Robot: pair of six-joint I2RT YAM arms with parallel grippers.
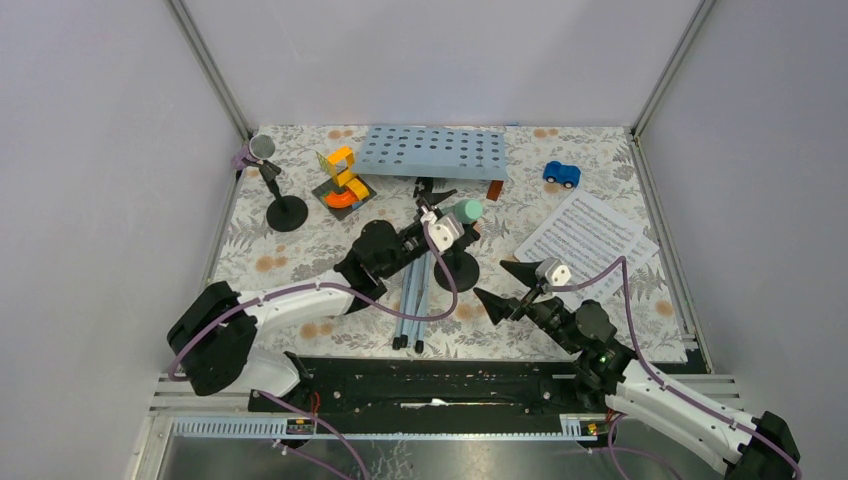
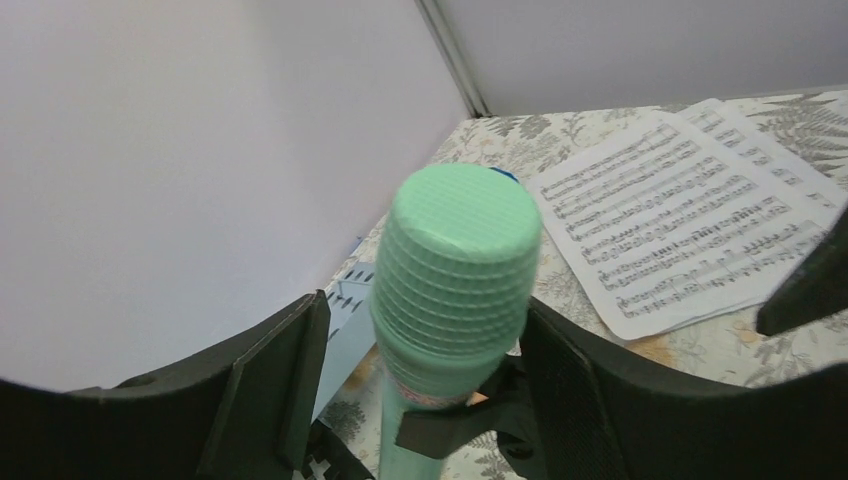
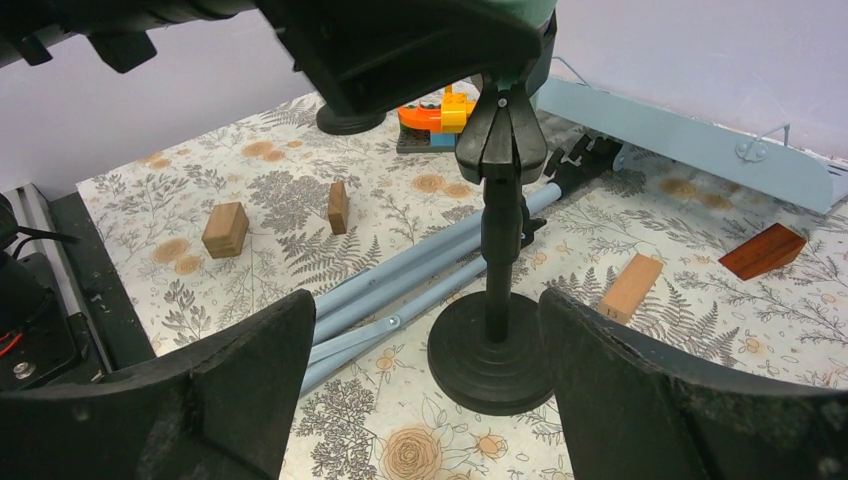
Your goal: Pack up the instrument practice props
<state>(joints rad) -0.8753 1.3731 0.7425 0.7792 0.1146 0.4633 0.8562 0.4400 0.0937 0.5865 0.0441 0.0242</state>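
Note:
The mint-green toy microphone (image 2: 458,270) stands in a black round-based holder (image 1: 456,268) at mid-table. My left gripper (image 2: 425,325) is open around its head: the right finger is against it, the left finger stands off. My right gripper (image 3: 425,310) is open and empty, well above the table just in front of that holder's base (image 3: 490,350). The pale blue music rack (image 1: 433,152) lies flat at the back, its tripod legs (image 1: 415,290) stretched toward me. The purple microphone (image 1: 262,150) sits in the second holder (image 1: 287,213) at the left. White sheet-music pages (image 1: 588,240) lie at the right.
A blue toy car (image 1: 561,174) sits at the back right. An orange and yellow brick model (image 1: 343,180) stands left of the rack. Brown wooden blocks (image 3: 225,228) (image 3: 632,285) lie around the holder. Walls close the table on three sides.

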